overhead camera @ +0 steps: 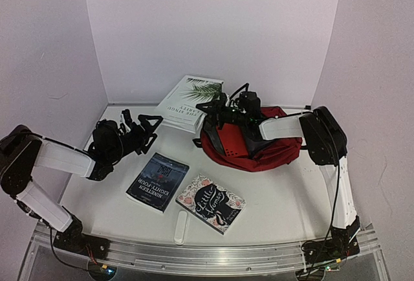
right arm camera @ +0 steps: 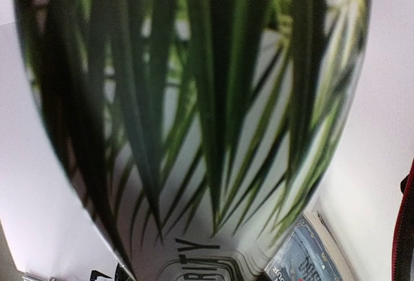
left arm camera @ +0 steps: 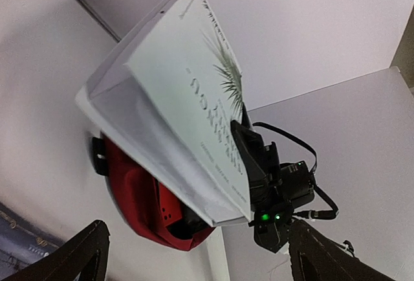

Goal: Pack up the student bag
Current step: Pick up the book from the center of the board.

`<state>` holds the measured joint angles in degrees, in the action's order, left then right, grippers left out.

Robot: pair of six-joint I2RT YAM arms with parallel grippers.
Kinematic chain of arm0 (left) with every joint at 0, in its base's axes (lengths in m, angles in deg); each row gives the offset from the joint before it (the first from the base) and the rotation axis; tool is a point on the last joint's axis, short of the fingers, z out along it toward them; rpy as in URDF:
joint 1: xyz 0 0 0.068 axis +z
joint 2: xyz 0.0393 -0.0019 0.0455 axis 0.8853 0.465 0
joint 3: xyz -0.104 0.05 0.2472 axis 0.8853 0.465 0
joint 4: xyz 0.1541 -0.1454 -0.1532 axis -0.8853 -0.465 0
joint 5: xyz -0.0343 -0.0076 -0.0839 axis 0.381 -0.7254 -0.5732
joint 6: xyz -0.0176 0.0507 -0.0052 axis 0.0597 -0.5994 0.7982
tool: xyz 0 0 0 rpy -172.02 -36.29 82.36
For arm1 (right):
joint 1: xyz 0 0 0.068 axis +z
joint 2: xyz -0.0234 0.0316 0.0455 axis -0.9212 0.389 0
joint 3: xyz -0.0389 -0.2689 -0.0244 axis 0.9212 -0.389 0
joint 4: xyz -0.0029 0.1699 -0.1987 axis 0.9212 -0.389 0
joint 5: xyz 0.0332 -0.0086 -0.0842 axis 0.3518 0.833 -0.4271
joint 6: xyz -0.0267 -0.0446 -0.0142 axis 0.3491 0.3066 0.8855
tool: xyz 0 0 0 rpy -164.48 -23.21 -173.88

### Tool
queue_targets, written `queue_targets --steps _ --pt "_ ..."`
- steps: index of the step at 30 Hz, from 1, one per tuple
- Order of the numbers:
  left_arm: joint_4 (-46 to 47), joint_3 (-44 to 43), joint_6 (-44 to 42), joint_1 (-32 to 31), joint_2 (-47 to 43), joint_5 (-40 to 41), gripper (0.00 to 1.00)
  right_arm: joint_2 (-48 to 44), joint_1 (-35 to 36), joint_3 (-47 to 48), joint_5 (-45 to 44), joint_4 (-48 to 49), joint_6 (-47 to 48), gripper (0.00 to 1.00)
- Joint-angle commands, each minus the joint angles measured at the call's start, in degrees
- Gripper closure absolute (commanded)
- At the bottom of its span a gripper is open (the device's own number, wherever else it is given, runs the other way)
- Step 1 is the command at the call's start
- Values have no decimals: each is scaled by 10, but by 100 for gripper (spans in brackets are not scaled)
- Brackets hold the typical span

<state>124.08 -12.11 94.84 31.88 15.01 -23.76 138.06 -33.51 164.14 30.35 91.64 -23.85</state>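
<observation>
**Top external check: pale booth, white table, one book in the right pincer**

From my remote seat I see a white table [overhead camera: 278, 197] boxed in by pale lilac walls [overhead camera: 213, 28] on the left, far and right sides. A metal rail [overhead camera: 213, 255] runs along the near edge, where both arm bases are bolted.

At the far left, the left gripper [overhead camera: 152, 129] hangs just above the table and points right. Its fingers [left arm camera: 84, 255] stand apart with nothing between them.

Near the middle, two books lie flat on the table, just beside each other. The dark book [overhead camera: 157, 182] is on the left and the floral book [overhead camera: 211, 203] is right of it and nearer to me. A slim white object [overhead camera: 181, 228] lies at the floral book's near left corner; I cannot tell what it is.

Farther back, against the far wall, the white book [overhead camera: 189, 103] with a palm leaf on its cover is tilted. The right gripper [overhead camera: 215, 108] is clamped on its right edge. I cannot tell whether the book's left corner touches the table. In the right wrist view the leaf cover fills nearly the whole picture.

The student bag [overhead camera: 272, 155] lies slumped on the table at the far right, close to the far wall. The right arm's white forearm crosses over it, and the white book sits just to its left.
</observation>
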Motion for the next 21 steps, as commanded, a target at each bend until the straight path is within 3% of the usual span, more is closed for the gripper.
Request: queue_targets --steps 1,12,21 --pt "136 -42 2 -24 33 45 4 -62 16 -16 -25 36 21 79" --pt "355 -61 104 -52 216 51 22 -44 38 -17 -49 92 -30 79" --pt "279 -34 91 -61 160 77 17 -45 11 -5 -52 91 -22 81"
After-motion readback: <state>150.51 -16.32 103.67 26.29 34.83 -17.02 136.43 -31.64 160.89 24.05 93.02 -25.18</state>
